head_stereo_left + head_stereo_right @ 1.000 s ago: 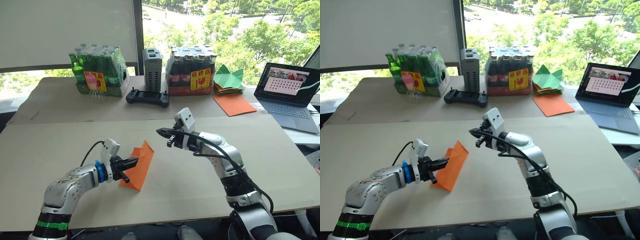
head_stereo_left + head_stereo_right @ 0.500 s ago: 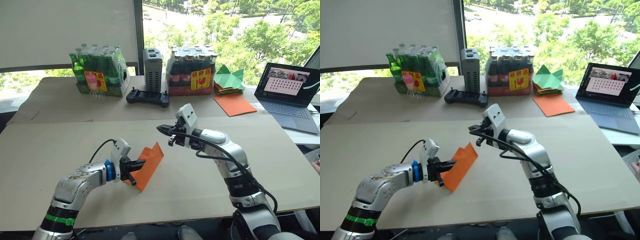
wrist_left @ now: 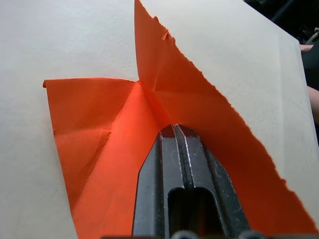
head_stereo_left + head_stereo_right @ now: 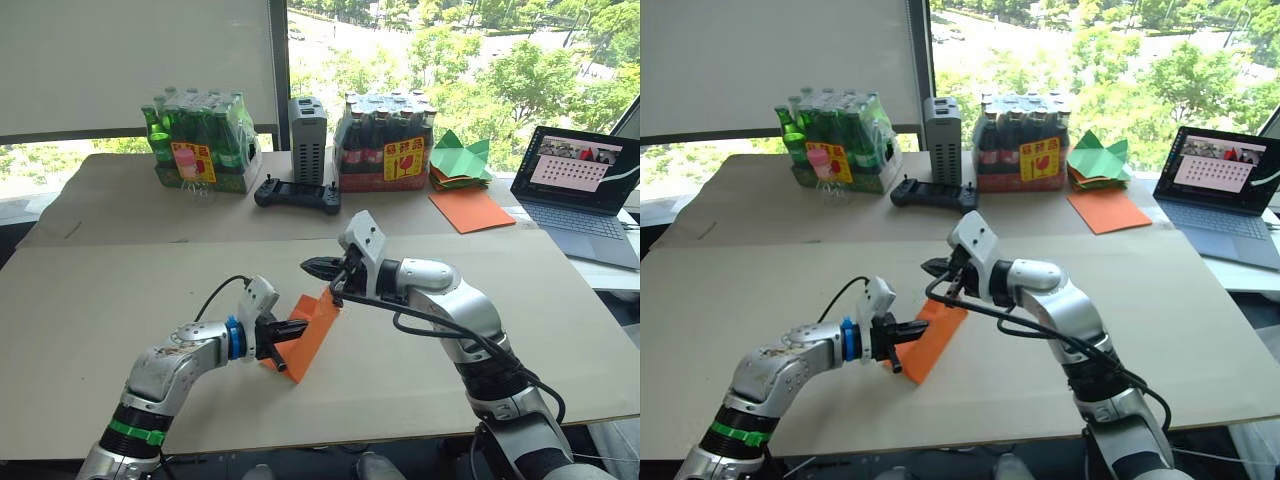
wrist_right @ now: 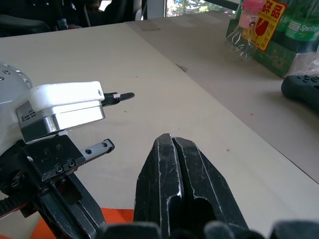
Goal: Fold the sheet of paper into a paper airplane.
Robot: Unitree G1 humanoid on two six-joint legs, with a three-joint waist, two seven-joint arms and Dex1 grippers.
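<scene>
Windows with trees beyond back a cardboard-covered desk [image 4: 120,290]. Left claw [image 4: 300,328], fingers pressed together, pinches the sheet [image 4: 312,335] near its middle crease; the wrist view shows the fingers [image 3: 175,149] closed on the paper where several creases meet. The sheet stands tilted off the desk near the front edge, its lower corner apparently touching the surface. Right claw [image 4: 312,267], fingers closed on nothing, hovers just above the sheet's upper edge; whether it touches the paper cannot be judged. At the far edge: green bottles [image 4: 198,140], a grey box [image 4: 305,140], a controller [image 4: 297,193], dark bottles [image 4: 385,140]. Toward the far right corner: green paper shapes [image 4: 458,158], a smooth orange sheet [image 4: 470,209], a laptop [image 4: 580,190].

Step in hand, as judged: an early fold, with the sheet partly folded and no dart formed. The next move calls for the right claw to press or take the free flap while the left steadies the sheet.
</scene>
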